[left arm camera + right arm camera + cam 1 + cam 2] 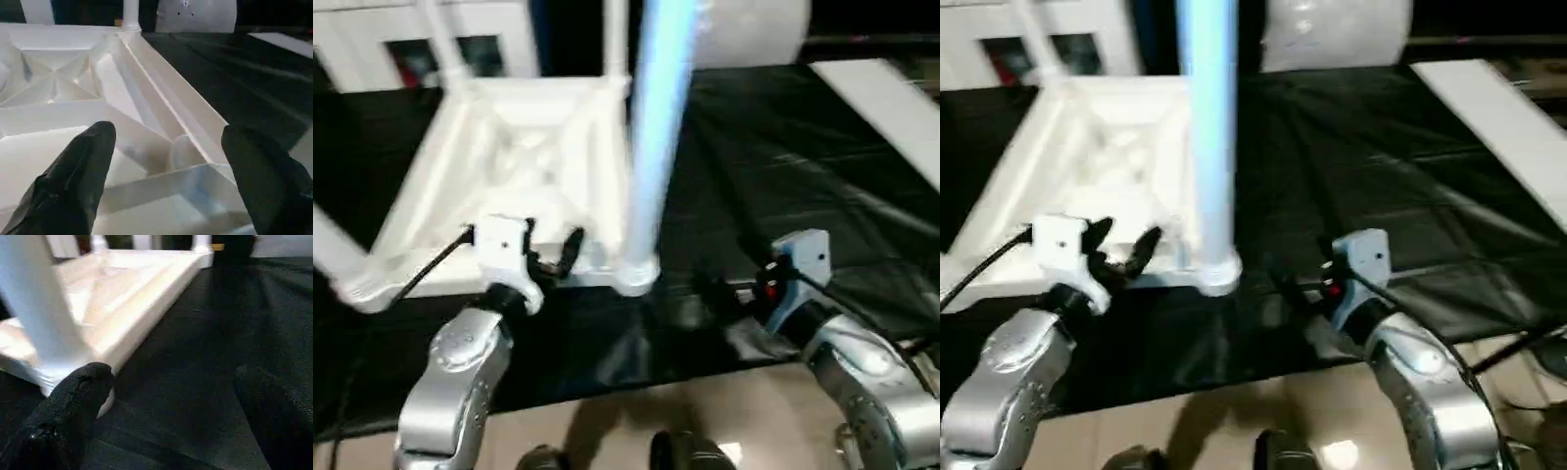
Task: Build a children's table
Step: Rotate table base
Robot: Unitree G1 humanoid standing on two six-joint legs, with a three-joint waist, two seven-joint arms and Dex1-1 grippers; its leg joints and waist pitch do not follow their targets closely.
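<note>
A: Where was the table top (524, 166)?

B: It lay upside down on the black sheet-covered work surface (783, 157), ribbed underside facing up. One leg (656, 127) stood upright in the near corner socket (636, 272) on the robot's right; other legs rose from the far corners.

A: State of the left gripper (524, 245)?

B: Released. Its two black fingers (73, 176) stood spread over the near edge of the top, beside the seated leg, with nothing between them.

A: And the right gripper (171, 416)?

B: Also released, jaws wide apart. It hovered over the black sheet just beside the socket corner, clear of the top.

A: Anything else on the surface?

B: A white panel (891, 103) lay at the far right.
</note>
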